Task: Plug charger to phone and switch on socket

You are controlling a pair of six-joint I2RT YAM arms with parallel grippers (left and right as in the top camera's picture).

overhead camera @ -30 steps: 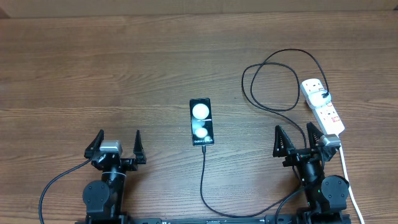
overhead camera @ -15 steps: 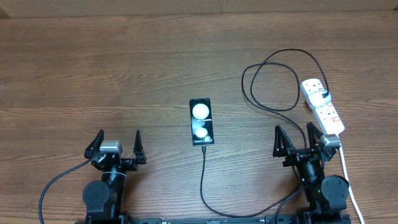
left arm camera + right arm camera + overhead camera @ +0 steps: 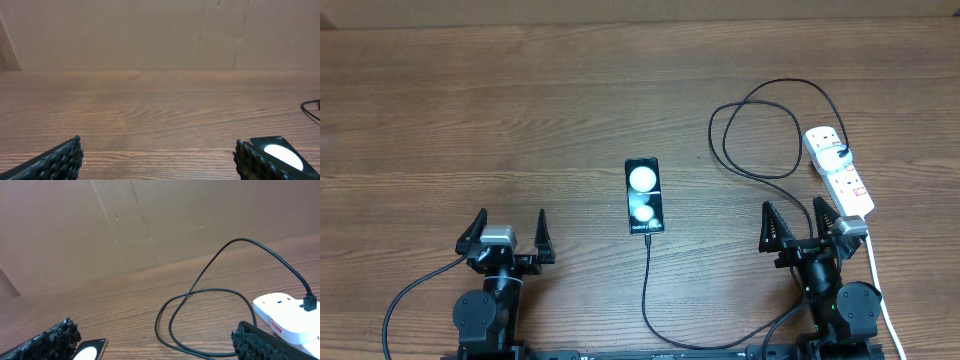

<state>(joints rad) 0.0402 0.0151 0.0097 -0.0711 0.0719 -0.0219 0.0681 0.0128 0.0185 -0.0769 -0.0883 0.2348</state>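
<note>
The black phone (image 3: 644, 196) lies flat at the table's middle, its face showing two white discs. The thin black charger cable (image 3: 760, 135) loops at the right, one end in the white power strip (image 3: 838, 170), and runs round to the phone's near edge, where its tip (image 3: 647, 238) meets the phone. My left gripper (image 3: 507, 232) is open and empty at the front left. My right gripper (image 3: 800, 226) is open and empty at the front right, just in front of the strip. The phone also shows in the left wrist view (image 3: 282, 154) and the right wrist view (image 3: 89, 350).
The strip's white cord (image 3: 880, 290) runs down the right side past my right arm. A brown cardboard wall (image 3: 150, 225) stands behind the table's far edge. The cable loop (image 3: 200, 315) lies between my right gripper's fingers and the wall.
</note>
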